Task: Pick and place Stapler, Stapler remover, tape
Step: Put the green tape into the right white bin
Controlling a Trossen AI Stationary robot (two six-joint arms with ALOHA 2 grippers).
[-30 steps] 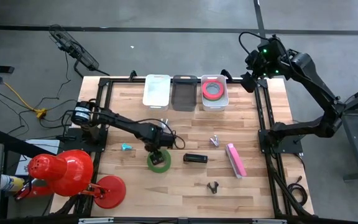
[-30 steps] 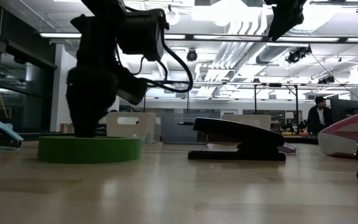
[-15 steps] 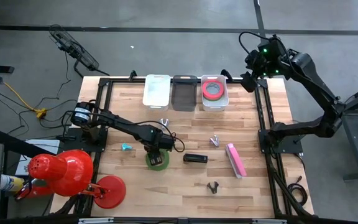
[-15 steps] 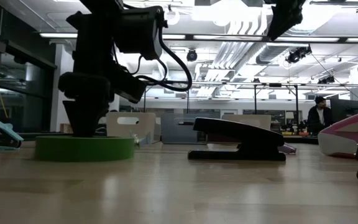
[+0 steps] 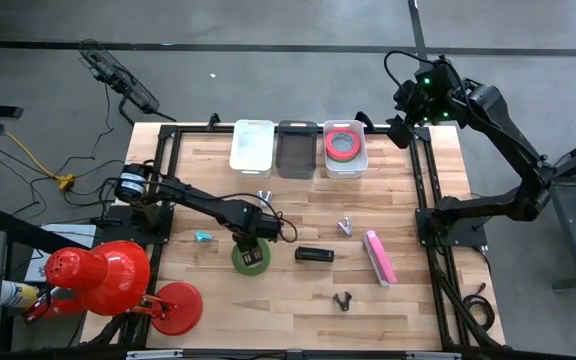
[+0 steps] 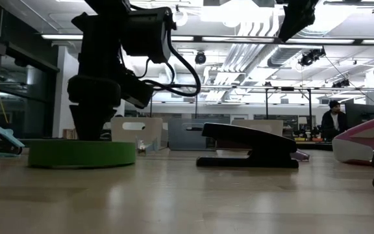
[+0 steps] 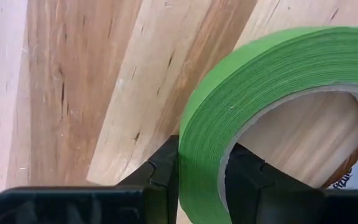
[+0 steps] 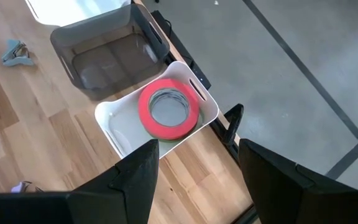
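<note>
Slid a bit left since a moment ago, green tape (image 5: 251, 257) under left gripper (image 5: 252, 254). Low view: flat on table (image 6: 187, 201), stapler (image 6: 249, 145) off to the side. Left wrist: fingers (image 7: 166, 174) pinching the wall. Right gripper (image 8: 194, 174) parted, empty, above pink tape (image 8: 168, 108) in white bin (image 8: 120, 127).

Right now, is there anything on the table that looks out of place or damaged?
Nothing stands out. The left tool pinches the wall of a green tape roll that lies flat on the table. The black stapler and pink stapler lie intact, and the pink-red tape sits in its white bin.
</note>
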